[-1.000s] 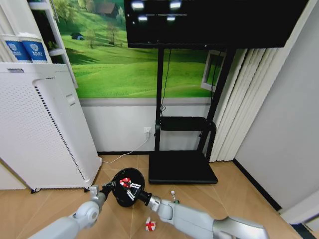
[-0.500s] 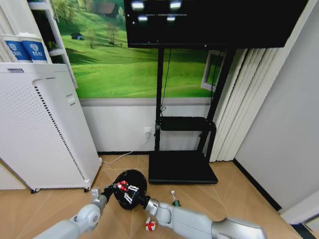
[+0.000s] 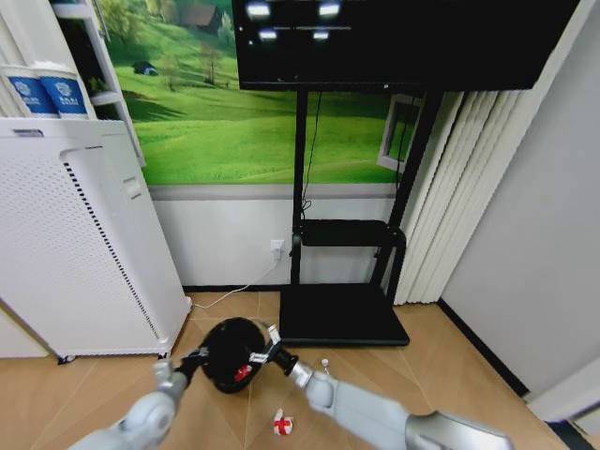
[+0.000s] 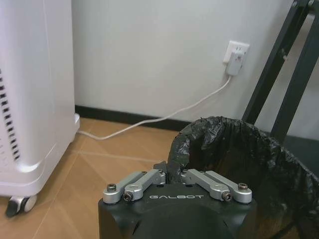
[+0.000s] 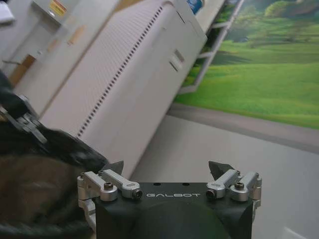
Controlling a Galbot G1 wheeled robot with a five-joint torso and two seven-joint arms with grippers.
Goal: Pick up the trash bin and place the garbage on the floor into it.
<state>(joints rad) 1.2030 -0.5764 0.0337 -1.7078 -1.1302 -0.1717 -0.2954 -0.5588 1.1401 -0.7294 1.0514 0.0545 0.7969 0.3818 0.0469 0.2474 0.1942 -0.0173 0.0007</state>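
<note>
Left gripper [image 3: 199, 356] clamped on the near-left rim of the trash bin [image 3: 228, 336], fingers pinched together over the crumpled black liner (plain in the left wrist view, where the fingertips [image 4: 169, 175] meet on a fold of the bag at the rim of the bin [image 4: 234, 144]). Bin on the wooden floor [image 3: 441, 356], between the white appliance [image 3: 75, 244] on the left and the flat black base of the TV stand [image 3: 342, 319] on the right, just beside that base. Inside the bin, a red-and-white wrapper [image 3: 242, 372] low against the near wall. Right gripper [image 3: 267, 344] over the bin's right rim, released: in the right wrist view fingers spread wide apart with nothing between them [image 5: 169, 172], bin's dark liner [image 5: 55, 149] off to one side. Still on the floor: a second red-and-white wrapper [image 3: 282, 424] near the right forearm, well short of the bin, and a small green bottle [image 3: 325, 365] just right of the right arm, near the stand's base. White cable [image 4: 164, 117] trailing from the wall socket [image 4: 235, 57] down to the floor.
</note>
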